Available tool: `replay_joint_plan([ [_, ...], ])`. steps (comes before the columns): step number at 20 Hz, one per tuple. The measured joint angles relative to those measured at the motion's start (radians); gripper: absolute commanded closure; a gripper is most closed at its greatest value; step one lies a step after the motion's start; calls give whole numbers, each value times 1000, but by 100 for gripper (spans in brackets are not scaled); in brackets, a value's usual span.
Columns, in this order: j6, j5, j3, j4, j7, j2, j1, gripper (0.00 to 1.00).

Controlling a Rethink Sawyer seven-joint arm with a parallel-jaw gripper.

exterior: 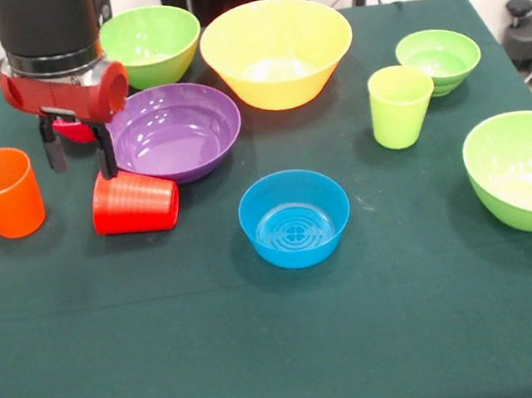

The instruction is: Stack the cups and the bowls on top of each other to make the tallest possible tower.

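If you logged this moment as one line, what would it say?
tool: open, above tipped red cup | orange cup: upright, beside | purple bowl: behind | stacked: nothing yet

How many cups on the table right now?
3. Orange cup upright at the picture's left edge; red cup on its side by the purple bowl; lime green cup upright, right of centre. Arm may hide more.

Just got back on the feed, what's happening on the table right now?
The gripper hangs open above the red cup, which lies on its side beside the purple bowl. Nothing is stacked: the orange cup, green cup, blue bowl and yellow bowl all stand apart.
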State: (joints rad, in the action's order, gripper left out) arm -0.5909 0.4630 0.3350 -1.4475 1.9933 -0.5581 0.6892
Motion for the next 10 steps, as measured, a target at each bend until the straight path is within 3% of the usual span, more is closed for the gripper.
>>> replay_joint_plan([
  [10,0,0,29,0,0,18,48,0],
])
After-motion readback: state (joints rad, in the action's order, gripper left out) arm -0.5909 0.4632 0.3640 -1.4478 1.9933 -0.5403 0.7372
